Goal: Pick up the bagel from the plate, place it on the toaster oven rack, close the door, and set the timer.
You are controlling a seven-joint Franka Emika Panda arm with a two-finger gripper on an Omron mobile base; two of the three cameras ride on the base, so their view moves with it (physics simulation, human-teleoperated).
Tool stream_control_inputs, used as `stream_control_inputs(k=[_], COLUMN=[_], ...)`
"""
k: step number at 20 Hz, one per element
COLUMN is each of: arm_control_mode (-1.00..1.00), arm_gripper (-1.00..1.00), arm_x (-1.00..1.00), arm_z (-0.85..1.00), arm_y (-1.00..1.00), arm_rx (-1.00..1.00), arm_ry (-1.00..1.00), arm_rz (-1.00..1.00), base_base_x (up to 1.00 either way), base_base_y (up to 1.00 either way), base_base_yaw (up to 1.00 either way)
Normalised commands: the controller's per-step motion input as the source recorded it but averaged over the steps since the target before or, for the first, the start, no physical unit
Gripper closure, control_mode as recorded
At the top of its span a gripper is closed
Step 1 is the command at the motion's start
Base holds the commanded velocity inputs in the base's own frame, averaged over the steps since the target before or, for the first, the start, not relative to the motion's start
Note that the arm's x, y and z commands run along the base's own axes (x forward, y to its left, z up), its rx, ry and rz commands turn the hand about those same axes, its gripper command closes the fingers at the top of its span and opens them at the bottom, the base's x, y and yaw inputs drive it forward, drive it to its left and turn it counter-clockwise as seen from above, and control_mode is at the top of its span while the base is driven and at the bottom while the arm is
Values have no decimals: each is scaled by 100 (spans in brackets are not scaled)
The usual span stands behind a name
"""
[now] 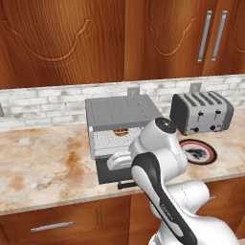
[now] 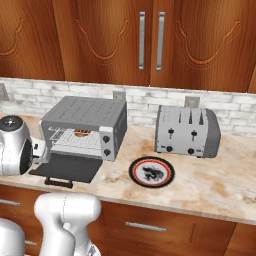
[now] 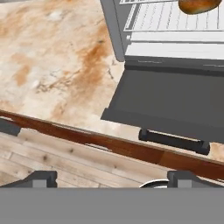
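Observation:
The bagel [image 3: 197, 5] lies on the toaster oven rack [image 3: 175, 21], deep in the open cavity; it also shows as the bagel [image 2: 81, 133] on the rack [image 2: 75, 143]. The door [image 3: 170, 103] hangs open, flat over the counter, with its black bar handle [image 3: 174, 141] near the counter edge. My gripper [image 3: 113, 178] is open and holds nothing, hovering above the counter's front edge, just in front of the door's left part. The plate [image 2: 152, 171] sits bare on the counter, right of the oven.
A silver slot toaster [image 2: 186, 131] stands behind the plate against the brick backsplash. Marble counter [image 1: 43, 162] stretches left of the toaster oven [image 1: 122, 112]. Wooden cabinets hang above, drawers [image 2: 145, 226] run below the counter edge.

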Motion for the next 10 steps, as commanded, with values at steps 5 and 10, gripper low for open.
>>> stream_control_inputs(k=[5,10], arm_control_mode=[-100,-100], arm_gripper=[-100,-100], arm_x=[-14,-26], arm_z=[-16,-27], arm_y=[1,5], arm_rx=[0,0], arm_ry=[0,0], arm_rz=[0,-15], base_base_x=[0,0], base_base_y=[0,0], base_base_yaw=[0,0])
